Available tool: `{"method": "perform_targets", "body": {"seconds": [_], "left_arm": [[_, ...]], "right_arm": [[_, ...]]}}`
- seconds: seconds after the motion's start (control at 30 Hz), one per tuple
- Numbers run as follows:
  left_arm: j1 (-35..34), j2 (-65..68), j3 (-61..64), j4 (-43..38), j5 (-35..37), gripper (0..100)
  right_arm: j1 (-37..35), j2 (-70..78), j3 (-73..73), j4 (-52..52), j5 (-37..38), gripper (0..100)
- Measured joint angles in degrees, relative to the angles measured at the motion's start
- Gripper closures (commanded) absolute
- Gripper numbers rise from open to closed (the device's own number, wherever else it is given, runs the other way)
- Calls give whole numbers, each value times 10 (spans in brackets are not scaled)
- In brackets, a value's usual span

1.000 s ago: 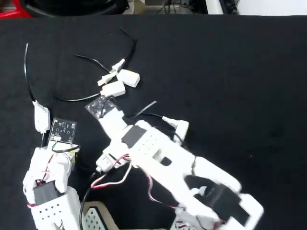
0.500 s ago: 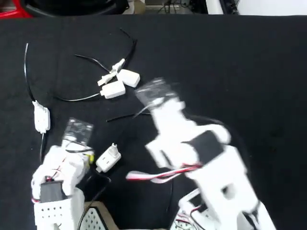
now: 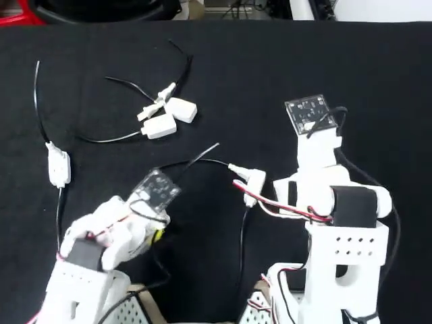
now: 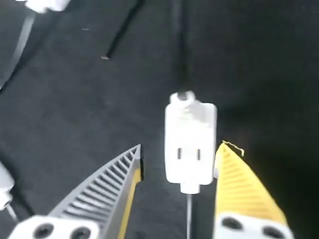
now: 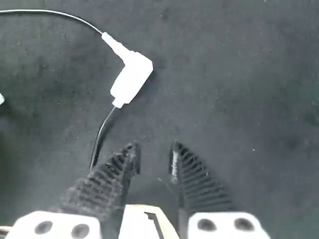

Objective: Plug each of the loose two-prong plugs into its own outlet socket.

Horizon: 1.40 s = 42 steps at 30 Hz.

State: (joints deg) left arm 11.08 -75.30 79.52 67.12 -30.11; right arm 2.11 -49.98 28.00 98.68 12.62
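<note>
A white connector piece [image 4: 190, 144] with two small dark slots and a thin cable lies on the black cloth. My left gripper [image 4: 180, 146] stands open around it, one finger on each side; the yellow finger [image 4: 239, 184] is very close to it. In the high view the left arm [image 3: 115, 229] covers that piece. A white angled plug [image 5: 130, 77] with black cables lies ahead of my right gripper [image 5: 153, 148], whose fingers are slightly apart and hold nothing. The same plug [image 3: 246, 179] lies at mid-table, left of the right arm [image 3: 331, 196].
Two white connector pieces [image 3: 165, 118] with plugs and thin black cables lie at the back left. Another white piece [image 3: 59, 165] lies on its cable near the left edge. Black cloth [image 3: 378, 81] covers the table, bare at the back right.
The right arm swung from the table's left-centre over to the right side. The left arm moved right, over a white piece that came into sight beside it half a second ago.
</note>
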Motion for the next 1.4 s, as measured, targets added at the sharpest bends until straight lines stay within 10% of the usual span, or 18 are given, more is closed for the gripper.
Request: {"method": "perform_targets", "body": {"seconds": [0.4, 0.73, 0.97, 1.4], "left_arm": [[12, 422, -113, -135, 2, 832], [4, 431, -153, -81, 2, 970], [-171, 330, -218, -27, -55, 967], [-401, 526, -280, -274, -71, 931]], "right_arm": [[0, 0, 0, 0, 0, 906], [0, 0, 0, 0, 0, 906], [0, 0, 0, 0, 0, 904], [-46, 7, 8, 0, 0, 902]]}}
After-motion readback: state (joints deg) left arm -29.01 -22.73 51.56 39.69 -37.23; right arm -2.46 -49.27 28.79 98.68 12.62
